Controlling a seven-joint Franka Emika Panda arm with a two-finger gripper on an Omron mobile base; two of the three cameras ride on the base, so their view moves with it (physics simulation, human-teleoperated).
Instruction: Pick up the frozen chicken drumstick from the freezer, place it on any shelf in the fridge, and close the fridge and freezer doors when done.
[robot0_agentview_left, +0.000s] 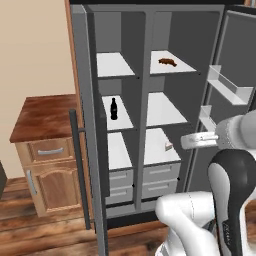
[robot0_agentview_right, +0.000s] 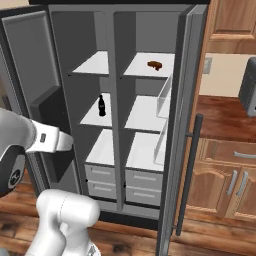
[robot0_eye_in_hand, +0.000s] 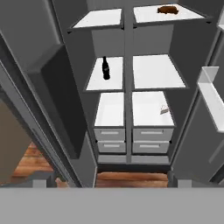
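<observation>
The frozen chicken drumstick (robot0_agentview_left: 167, 61) (robot0_agentview_right: 155, 65) (robot0_eye_in_hand: 168, 9), a small reddish-brown lump, lies on the top shelf of the fridge (robot0_agentview_left: 170, 110), the wider right compartment. The freezer (robot0_agentview_left: 117, 135) on the left holds a black bottle (robot0_agentview_left: 114, 109) (robot0_eye_in_hand: 105, 68) on its middle shelf. The freezer door (robot0_agentview_left: 90, 125) (robot0_agentview_right: 30, 75) and the fridge door (robot0_agentview_left: 235, 60) (robot0_agentview_right: 180, 125) both stand wide open. My gripper (robot0_eye_in_hand: 111, 181) is open and holds nothing. It hangs back from the unit, in front of the upper shelves, at about the drumstick's height or above.
A small pale item (robot0_eye_in_hand: 164, 109) lies on the fridge's lowest shelf. Clear-white bins (robot0_agentview_left: 227, 82) line the fridge door. A wooden cabinet (robot0_agentview_left: 45, 150) stands left of the unit. Wooden counters (robot0_agentview_right: 225, 115) with a dark appliance (robot0_agentview_right: 247, 85) stand to its right.
</observation>
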